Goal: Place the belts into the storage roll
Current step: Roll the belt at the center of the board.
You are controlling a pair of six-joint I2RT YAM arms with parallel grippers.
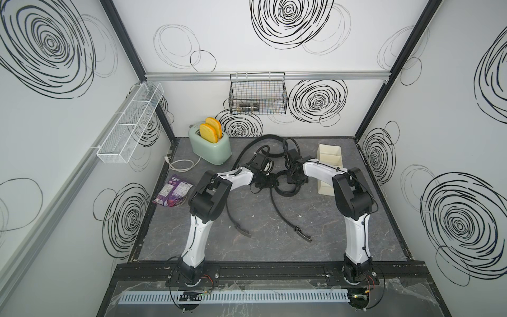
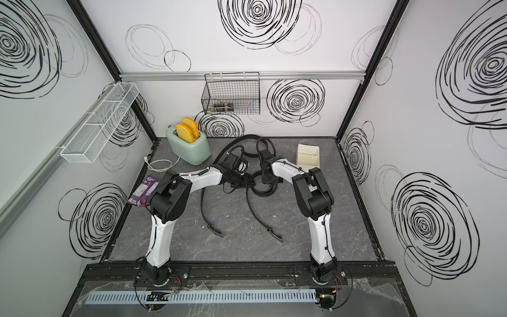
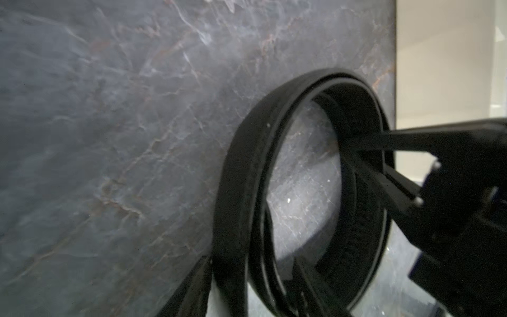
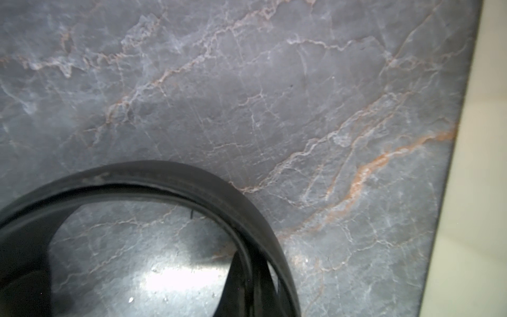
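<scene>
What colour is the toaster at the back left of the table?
Pale mint green; the toaster shows best in both top views.

We see a white-walled (image 1: 219, 41) booth with a grey marble tabletop (image 1: 274, 247).
Black scribble swirls (image 1: 288, 11) on our walls; aluminium rail (image 1: 192, 75) at back carries a black wire basket (image 1: 274, 93); white mesh shelf (image 1: 120, 137) on left wall; mint toaster (image 1: 214, 151) back left.

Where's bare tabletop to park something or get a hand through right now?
Free: table front strip from the belt buckles to the front rail, and the wedge between those buckles. Crowded: centre around the coiled belts; toaster, cord, snack packet left; storage roll right.
</scene>
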